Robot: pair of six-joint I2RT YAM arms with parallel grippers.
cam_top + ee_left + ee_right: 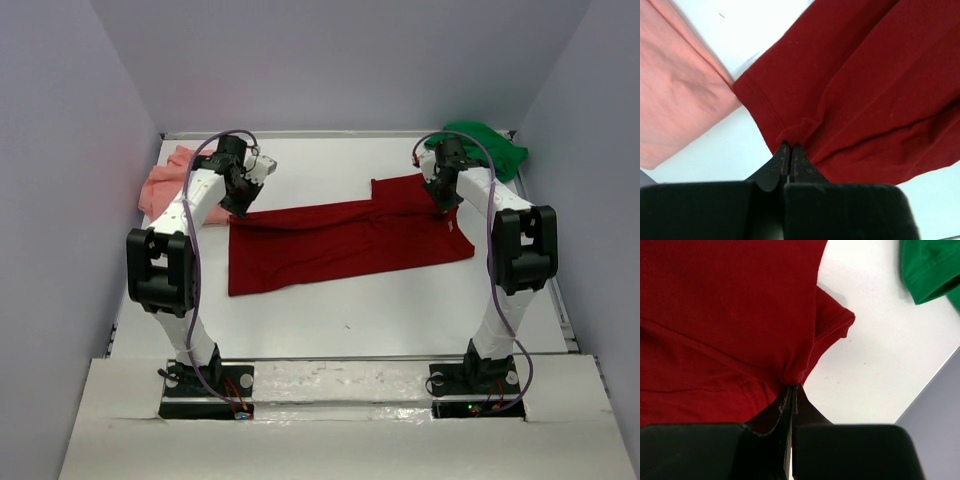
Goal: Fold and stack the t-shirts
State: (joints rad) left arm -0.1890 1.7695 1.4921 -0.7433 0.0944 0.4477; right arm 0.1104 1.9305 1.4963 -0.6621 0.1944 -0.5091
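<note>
The left gripper and right gripper each clench a bunched edge of the dark red shirt, which lies stretched between the two sets of fingers, apparently mid-fold. The salmon pink shirt lies just outside the left fingers and the green shirt lies beyond the right ones. Nothing is stacked yet.

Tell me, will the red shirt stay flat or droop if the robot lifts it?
It would probably droop: the red shirt puckers where the left gripper and right gripper pinch it. Its middle would likely sag, since it lies in soft folds.
</note>
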